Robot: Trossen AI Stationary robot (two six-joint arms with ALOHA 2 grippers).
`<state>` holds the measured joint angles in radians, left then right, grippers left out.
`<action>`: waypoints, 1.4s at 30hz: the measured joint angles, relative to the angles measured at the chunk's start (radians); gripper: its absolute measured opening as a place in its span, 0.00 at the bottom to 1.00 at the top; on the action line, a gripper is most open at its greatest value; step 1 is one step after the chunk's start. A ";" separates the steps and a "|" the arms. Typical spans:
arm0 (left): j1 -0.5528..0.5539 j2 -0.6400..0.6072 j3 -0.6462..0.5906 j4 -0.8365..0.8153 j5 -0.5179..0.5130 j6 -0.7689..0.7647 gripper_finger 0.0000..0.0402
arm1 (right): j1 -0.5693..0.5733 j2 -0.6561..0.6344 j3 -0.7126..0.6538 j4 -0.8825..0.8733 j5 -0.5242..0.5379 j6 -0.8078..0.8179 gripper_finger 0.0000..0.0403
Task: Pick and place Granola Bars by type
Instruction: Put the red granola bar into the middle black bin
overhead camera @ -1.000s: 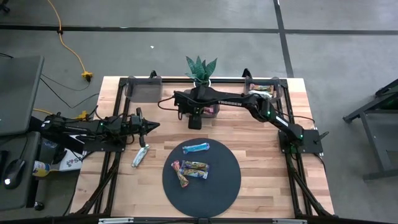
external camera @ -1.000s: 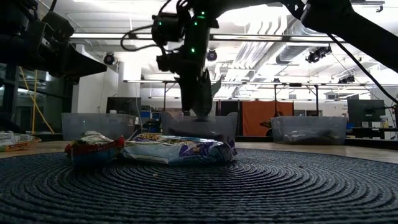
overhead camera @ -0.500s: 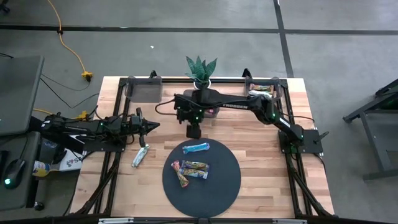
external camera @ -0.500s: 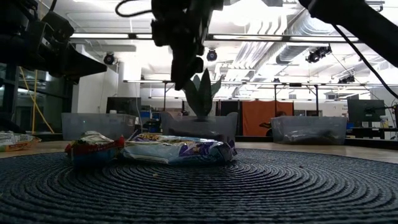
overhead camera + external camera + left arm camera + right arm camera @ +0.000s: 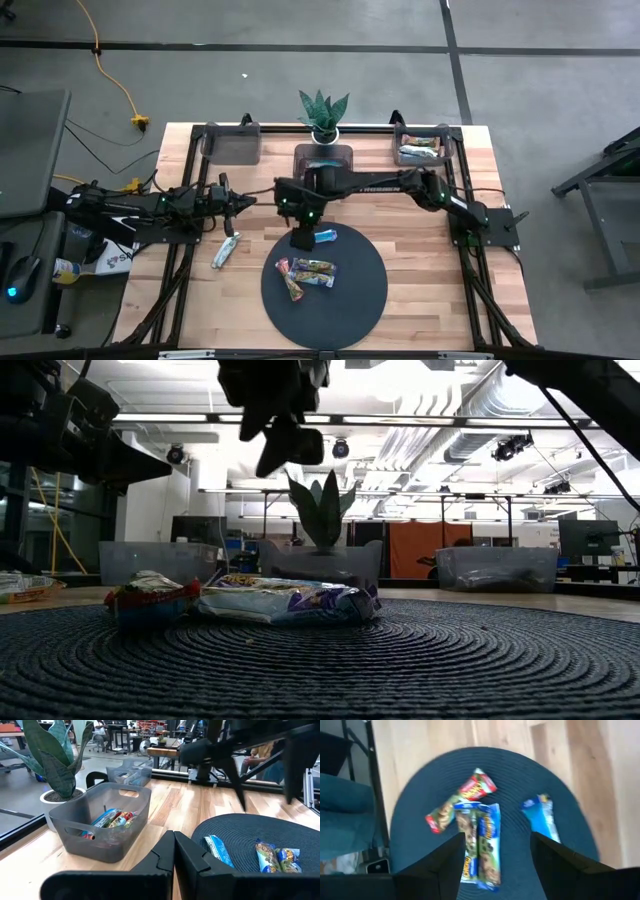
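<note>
High view, right gripper (image 5: 303, 240) open above granola bars (image 5: 306, 272)

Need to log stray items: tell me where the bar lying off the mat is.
In the high view, the silver-green granola bar lies on the bare wood just left of the round dark mat, below the left gripper.

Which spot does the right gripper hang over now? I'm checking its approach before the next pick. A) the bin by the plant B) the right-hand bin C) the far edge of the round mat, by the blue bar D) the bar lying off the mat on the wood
C: in the high view the right gripper hangs open over the round mat's far edge, beside the blue bar.
</note>
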<state>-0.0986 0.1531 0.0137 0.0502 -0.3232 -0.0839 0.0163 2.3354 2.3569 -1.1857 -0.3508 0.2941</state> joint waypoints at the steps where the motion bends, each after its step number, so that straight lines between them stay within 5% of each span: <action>1: 0.000 0.000 0.000 0.000 0.000 0.000 0.00 | 0.012 0.000 0.000 0.010 0.000 0.004 0.51; 16: 0.000 0.000 0.000 0.000 0.000 0.000 0.00 | 0.201 0.000 -0.001 0.053 0.012 0.240 0.51; 24: 0.000 0.000 0.000 0.000 0.000 0.000 0.00 | 0.307 0.000 -0.007 0.109 0.231 0.454 0.51; 34: 0.000 0.000 0.000 0.000 0.000 0.000 0.00 | 0.369 0.000 -0.166 0.445 0.484 0.702 0.51; 42: 0.000 0.000 0.000 0.000 0.000 0.000 0.00 | 0.350 0.001 -0.374 0.682 0.499 0.760 0.51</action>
<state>-0.0986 0.1528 0.0135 0.0502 -0.3231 -0.0840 0.3664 2.3363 1.9830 -0.5037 0.1485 1.0536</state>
